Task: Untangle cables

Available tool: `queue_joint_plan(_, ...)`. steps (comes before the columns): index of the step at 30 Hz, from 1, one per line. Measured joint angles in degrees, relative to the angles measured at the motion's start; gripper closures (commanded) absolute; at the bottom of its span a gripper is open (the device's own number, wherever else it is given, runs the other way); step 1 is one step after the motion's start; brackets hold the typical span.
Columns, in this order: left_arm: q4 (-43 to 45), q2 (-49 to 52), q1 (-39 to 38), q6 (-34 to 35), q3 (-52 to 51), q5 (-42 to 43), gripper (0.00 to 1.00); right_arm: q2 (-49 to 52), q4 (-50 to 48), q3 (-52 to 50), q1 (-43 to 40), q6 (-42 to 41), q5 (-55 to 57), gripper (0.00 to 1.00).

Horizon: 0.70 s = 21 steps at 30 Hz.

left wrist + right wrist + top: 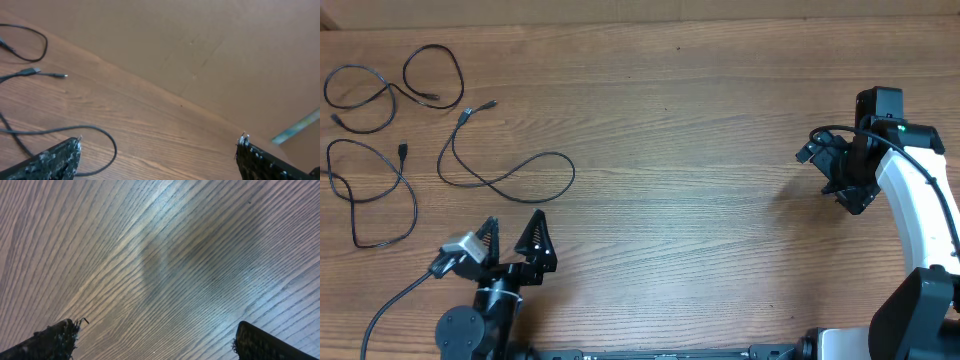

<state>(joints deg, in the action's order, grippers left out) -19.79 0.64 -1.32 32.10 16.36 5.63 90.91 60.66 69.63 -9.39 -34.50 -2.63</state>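
Note:
Three thin black cables lie apart on the left of the wooden table [700, 150]. One cable [392, 89] forms two loops at the far left. A second cable [414, 205] curls below it. The third cable [572, 172] snakes nearest the middle. My left gripper [515, 218] stands open just in front of that third cable, holding nothing. The left wrist view shows the cable's loop [114, 145] beside the left finger, a small plug [35, 71] farther off, and the wide-open left gripper [160, 140]. My right gripper [823, 175] hovers open over bare wood at the far right, also empty [156, 325].
A thicker black wire [390, 300] runs from the left gripper's camera toward the front-left edge. The table's far edge [150, 85] crosses the left wrist view, with brown floor beyond it.

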Motion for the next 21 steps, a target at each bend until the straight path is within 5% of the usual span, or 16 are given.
queue_joint_plan(13, 15.63, 0.0, -0.59, -8.92, -12.13, -1.14, 0.01, 0.0, 0.02, 0.0, 0.0, 0.02, 0.0, 0.0)
queue_joint_plan(21, 15.67, -0.02, -1.09, -14.88, -15.69, -0.48, 0.0, 0.0, 0.0, 0.0, 0.0, 0.0, -0.02, 0.0)
